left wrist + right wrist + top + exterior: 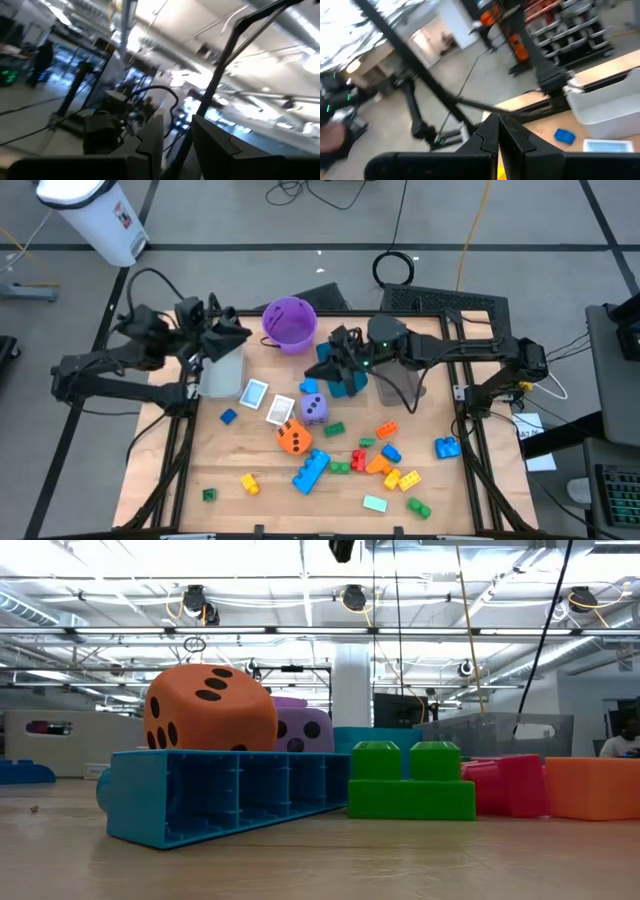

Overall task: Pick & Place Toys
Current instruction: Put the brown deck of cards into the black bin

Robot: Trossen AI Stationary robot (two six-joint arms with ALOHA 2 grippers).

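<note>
The blue brick (215,795) lies nearest, orange die (208,708) behind it on the worktop (270,480). My right jaws (498,131) are shut, empty, above the teal bin (345,380); my left jaws (176,137) slightly parted, holding nothing visible. I should descend squarely onto one toy. Only overhead shows the scattered bricks.

The orange die (209,708) hides most of the purple die (304,728).

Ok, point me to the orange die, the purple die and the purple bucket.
orange die (292,438): high view, middle of its top face.
purple die (313,409): high view, middle of its top face.
purple bucket (290,334): high view, its outer wall near the rim.
</note>
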